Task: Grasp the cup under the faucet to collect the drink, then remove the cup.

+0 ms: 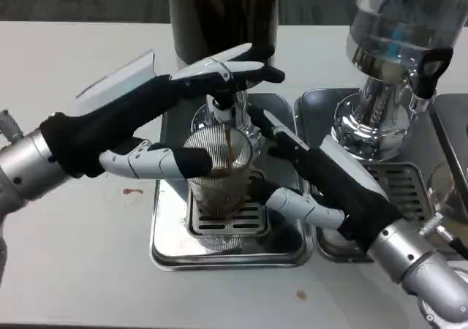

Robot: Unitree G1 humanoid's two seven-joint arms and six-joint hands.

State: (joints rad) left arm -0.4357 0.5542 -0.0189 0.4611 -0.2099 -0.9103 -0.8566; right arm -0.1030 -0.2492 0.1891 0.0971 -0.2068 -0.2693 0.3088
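White table (pixel 66 270) bearing two metal drip trays side by side.
Left drip tray (pixel 170 250) near centre; right drip tray (pixel 311 110) just beside it, under a chrome dispenser base (pixel 365 124). Small brown stain (pixel 132 191) left of the trays, another brown speck (pixel 300 295) toward the front.

A drinks counter or café station: two chrome beverage dispensers (pixel 223 22) stand over steel drip trays (pixel 227 248).

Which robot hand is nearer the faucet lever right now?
Left. The left robot hand reaches its upper fingers across the faucet lever above the cup; the right robot hand sits lower, beside the cup.
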